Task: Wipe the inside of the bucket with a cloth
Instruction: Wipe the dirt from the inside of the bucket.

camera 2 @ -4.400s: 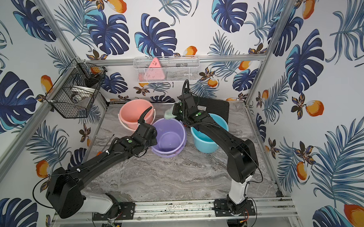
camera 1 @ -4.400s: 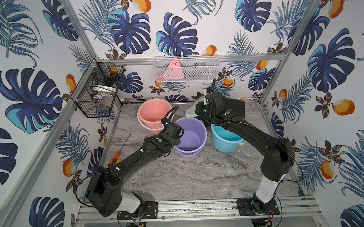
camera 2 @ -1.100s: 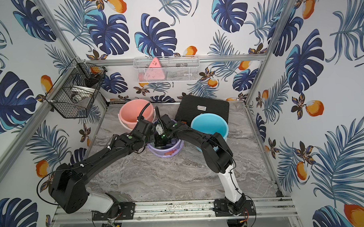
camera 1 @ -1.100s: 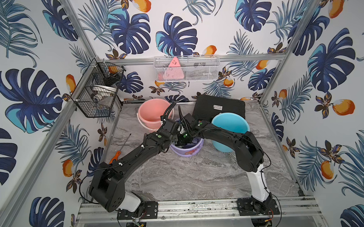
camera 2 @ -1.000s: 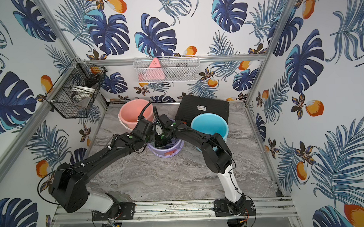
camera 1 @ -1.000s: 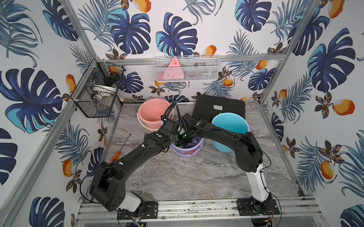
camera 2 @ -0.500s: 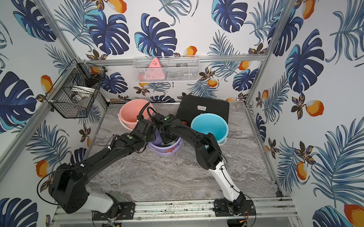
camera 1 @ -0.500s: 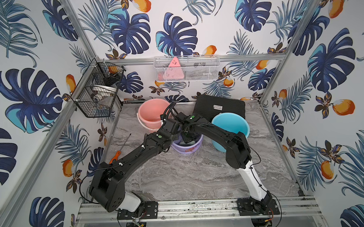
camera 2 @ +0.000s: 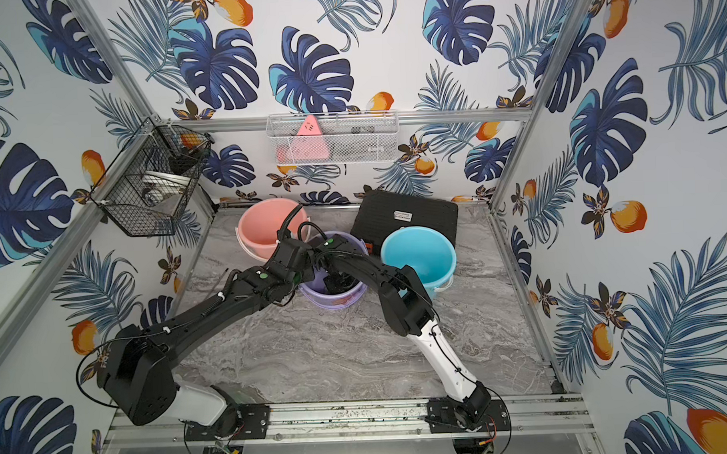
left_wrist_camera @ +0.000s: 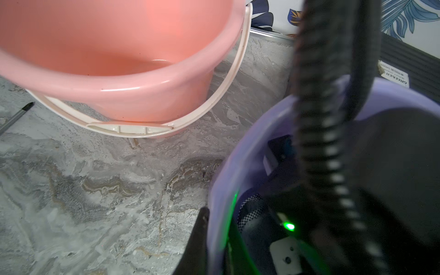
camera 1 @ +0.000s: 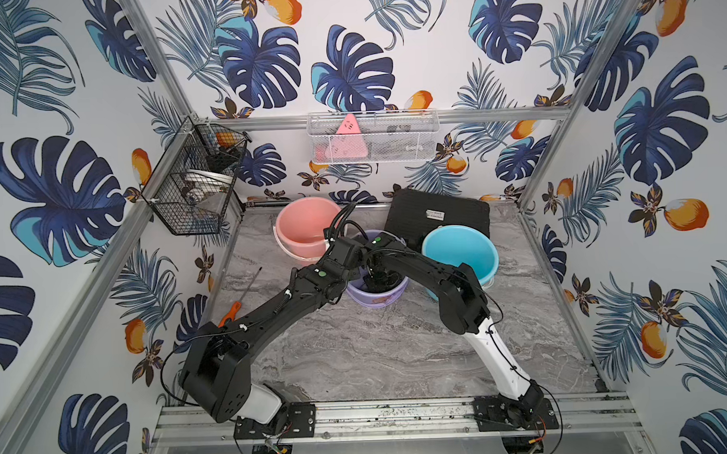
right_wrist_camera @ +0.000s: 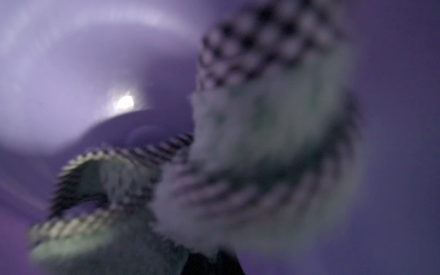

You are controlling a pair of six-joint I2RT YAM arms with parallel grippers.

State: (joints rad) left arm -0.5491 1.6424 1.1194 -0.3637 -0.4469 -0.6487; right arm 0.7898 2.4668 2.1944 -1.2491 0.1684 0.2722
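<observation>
Right arm's fingers [right_wrist_camera: 212, 264], pinching the cloth [right_wrist_camera: 262, 147], had sunk into the purple bucket [camera 1: 377, 301] | left fingers [left_wrist_camera: 197, 242] clamped its rim | wiping seemingly begun

Between left bucket [camera 1: 301, 222] and right bucket [camera 1: 458, 249], middle bucket [camera 1: 374, 299] with cloth [right_wrist_camera: 262, 142] inside.

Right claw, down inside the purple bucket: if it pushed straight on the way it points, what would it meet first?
Most likely the inner floor or lower wall of the purple bucket, with the cloth that the right claw grips pressed between; blur hides how near.
</observation>
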